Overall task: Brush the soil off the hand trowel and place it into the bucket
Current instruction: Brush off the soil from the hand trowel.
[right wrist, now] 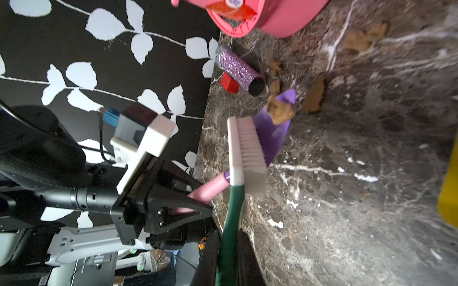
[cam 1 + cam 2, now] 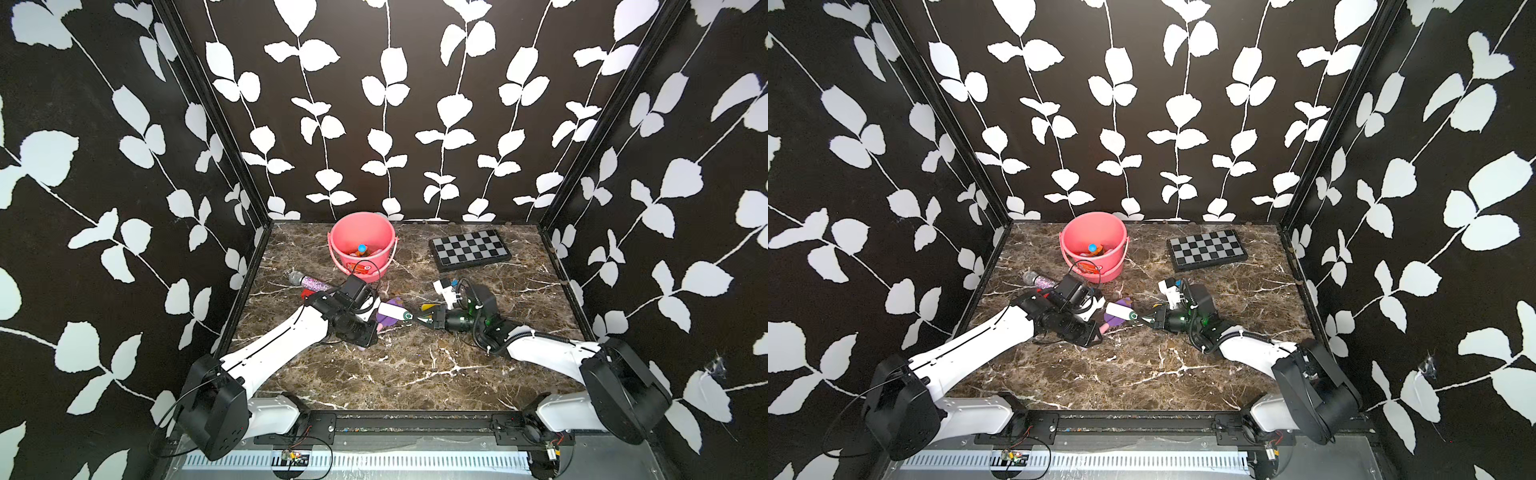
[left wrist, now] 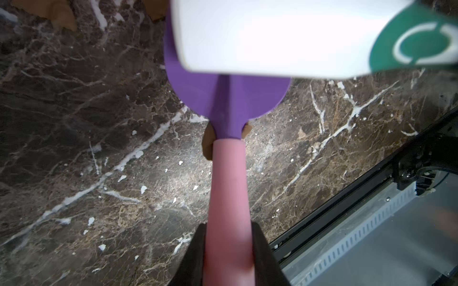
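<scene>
Trowel (image 1: 271,135), held on the near side of the bucket (image 2: 376,232) by the closed left gripper (image 3: 229,247), has soil (image 1: 281,112) at its tip; the right gripper (image 1: 229,247), closed on the brush (image 1: 247,146), should sweep lightly toward that tip.

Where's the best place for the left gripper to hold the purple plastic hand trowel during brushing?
Grip the trowel's round pink handle from its tail end, jaws across the shaft, as the left gripper does. The flat purple blade should stay free: the white-bristled green-handled brush is over it and a brown soil lump sits near its tip.
</scene>
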